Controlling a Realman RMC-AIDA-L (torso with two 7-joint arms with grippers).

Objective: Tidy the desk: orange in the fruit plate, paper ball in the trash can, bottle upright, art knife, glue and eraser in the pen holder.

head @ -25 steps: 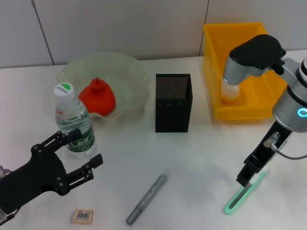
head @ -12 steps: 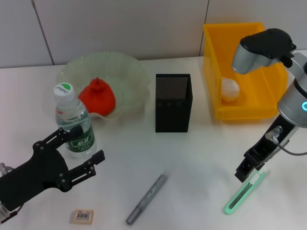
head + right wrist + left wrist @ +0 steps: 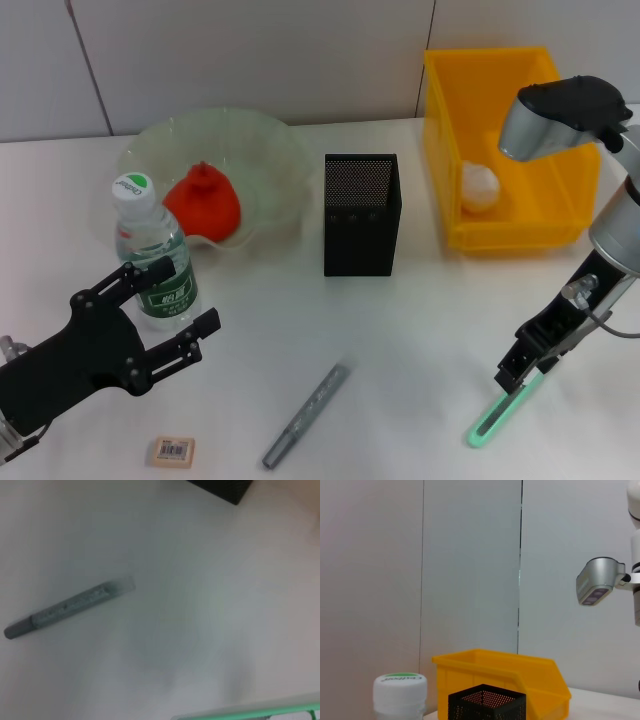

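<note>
We log right gripper [image 3: 513, 376] atop slim flat mint-green art knife [image 3: 497, 415], fingers part open; left gripper [image 3: 168, 310] splayed open, idle, far across from it.

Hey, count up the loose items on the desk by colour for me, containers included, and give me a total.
Green: 3, fruit plate, bottle, art knife
Red-orange: 1, orange
Yellow: 1, trash can
Black: 1, pen holder
Grey: 1, glue
Tan: 1, eraser
White: 1, paper ball
Total: 9
</note>
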